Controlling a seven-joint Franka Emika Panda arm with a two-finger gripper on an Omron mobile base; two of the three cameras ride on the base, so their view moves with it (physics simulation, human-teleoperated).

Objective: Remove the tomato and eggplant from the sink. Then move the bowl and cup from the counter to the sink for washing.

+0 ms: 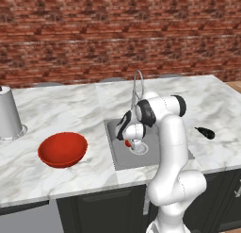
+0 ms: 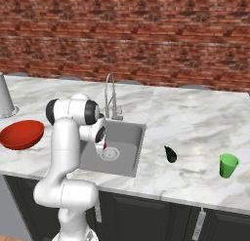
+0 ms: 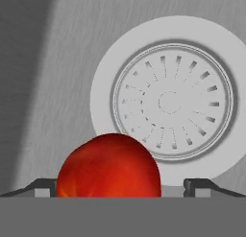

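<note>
Two dark fingertips (image 3: 43,186) stand wide apart either side of the tomato (image 3: 109,165), not touching it, down in the sink (image 1: 117,154) beside the round drain (image 3: 170,102). On the counter (image 2: 195,118) the eggplant (image 2: 170,154) lies right of the basin, the green cup (image 2: 228,165) further right, the red bowl (image 1: 62,149) left.

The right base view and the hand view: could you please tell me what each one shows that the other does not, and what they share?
Right base view alone: the eggplant and a green cup on the counter, the red bowl, the faucet. Hand view alone: the drain's slots close up, and the open gripper straddling the tomato. Both: tomato, drain and sink floor.
</note>
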